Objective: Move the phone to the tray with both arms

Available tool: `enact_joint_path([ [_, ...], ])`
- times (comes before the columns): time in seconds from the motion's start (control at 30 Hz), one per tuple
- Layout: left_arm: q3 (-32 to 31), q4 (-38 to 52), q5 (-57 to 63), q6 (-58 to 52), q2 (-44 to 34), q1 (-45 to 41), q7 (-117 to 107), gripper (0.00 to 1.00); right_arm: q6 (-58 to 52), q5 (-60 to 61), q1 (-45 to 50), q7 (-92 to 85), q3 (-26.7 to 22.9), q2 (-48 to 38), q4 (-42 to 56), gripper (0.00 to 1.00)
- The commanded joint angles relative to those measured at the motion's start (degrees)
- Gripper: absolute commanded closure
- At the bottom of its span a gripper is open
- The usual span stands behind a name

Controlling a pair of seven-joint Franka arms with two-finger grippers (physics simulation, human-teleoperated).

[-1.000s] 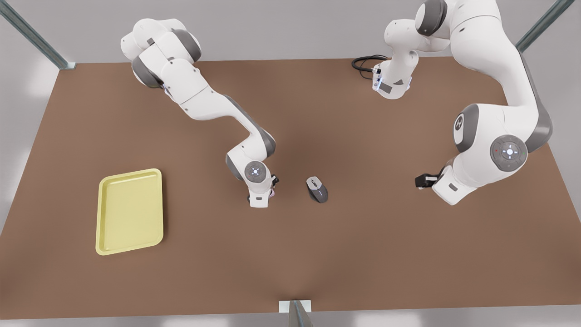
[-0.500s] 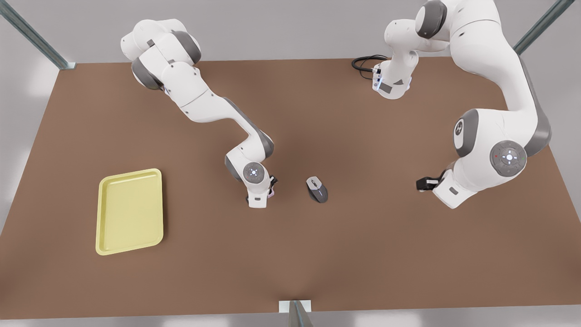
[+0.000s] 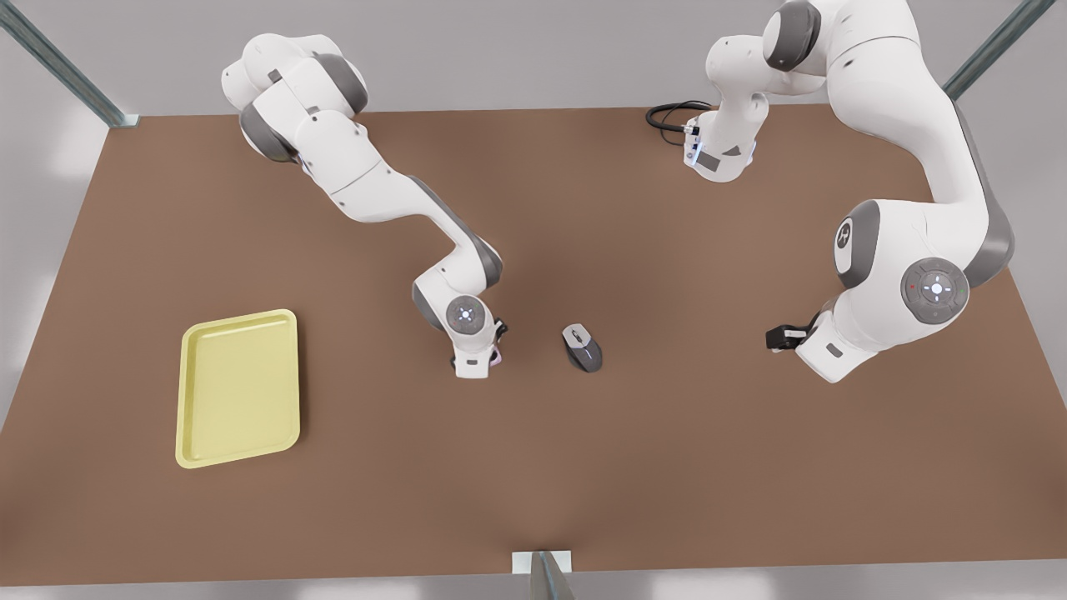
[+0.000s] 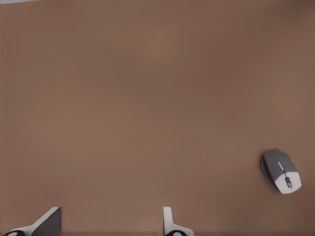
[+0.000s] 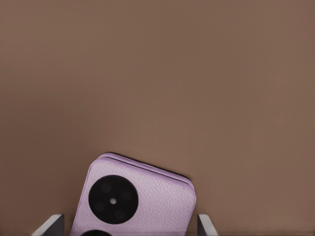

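Grey mouse (image 3: 582, 347) on brown table (image 3: 667, 458); black cable (image 3: 667, 117).

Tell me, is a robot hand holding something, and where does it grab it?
Nothing is gripped yet. The right gripper stands open around the phone's two long sides, a gap showing at each finger. The left gripper is open and empty.

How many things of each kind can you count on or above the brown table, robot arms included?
Robot arms: 2
Lilac phone: 1
Yellow tray: 1
Grey mouse: 1
Black cable: 1
Total: 6
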Motion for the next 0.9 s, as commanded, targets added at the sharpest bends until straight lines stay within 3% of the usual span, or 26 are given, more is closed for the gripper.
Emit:
enact_joint_path([
  [0.0,0.0,0.0,0.0,0.0,0.0,0.0,0.4,0.0,-0.3,0.2,-0.1,1.8,0.0,-0.1,0.0,0.0],
  [0.47,0.2,0.0,0.1,0.5,0.5,0.0,0.4,0.0,0.2,0.1,0.4,1.6,0.0,0.5,0.0,0.0],
  [0.6,0.2,0.0,0.1,0.5,0.5,0.0,0.4,0.0,-0.3,0.1,0.4,1.5,0.0,0.3,0.1,0.2],
  [0.87,0.3,0.4,0.1,0.3,0.3,0.0,0.4,0.0,-0.5,0.1,0.5,1.1,0.0,-0.2,0.1,0.18],
])
